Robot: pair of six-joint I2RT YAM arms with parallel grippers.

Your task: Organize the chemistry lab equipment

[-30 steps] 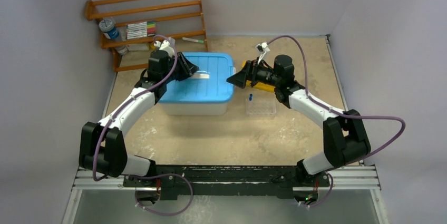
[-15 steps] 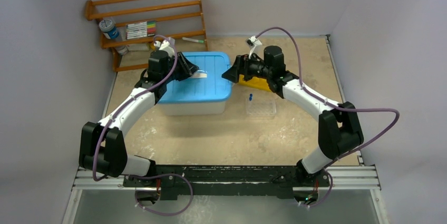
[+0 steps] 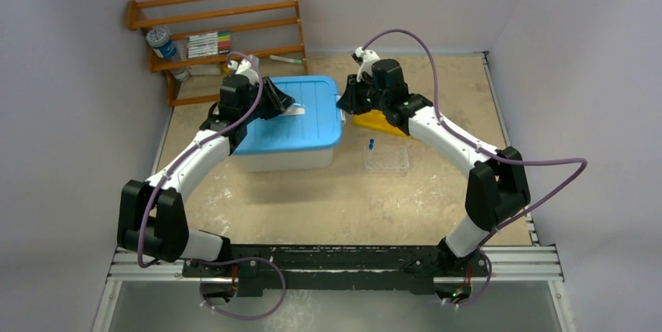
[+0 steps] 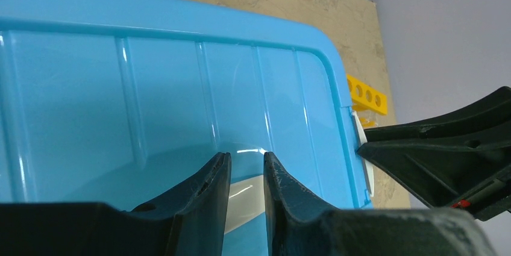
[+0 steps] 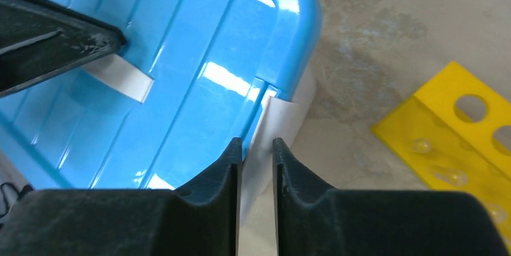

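A storage bin with a blue lid [image 3: 285,121] stands mid-table. My left gripper [image 3: 290,105] [image 4: 246,156] rests on the lid [image 4: 181,87], its jaws narrowed around the white handle strip [image 4: 244,199] on top. My right gripper [image 3: 342,103] [image 5: 258,141] is at the bin's right edge, its jaws closed on the white side latch [image 5: 268,123]. A thin blue-ended tube [image 3: 371,144] lies on the table beside a clear tray [image 3: 386,160]. The other lab equipment does not show clearly.
A yellow holed rack [image 3: 379,123] [image 5: 464,129] lies right of the bin, under my right arm. A wooden shelf [image 3: 218,27] at the back left holds coloured markers [image 3: 208,43] and a white-capped jar [image 3: 160,41]. Grey walls enclose the table.
My right arm has swung left and back to the bin's right edge, and its jaws have closed from wide open onto the side latch. The left arm has not moved.
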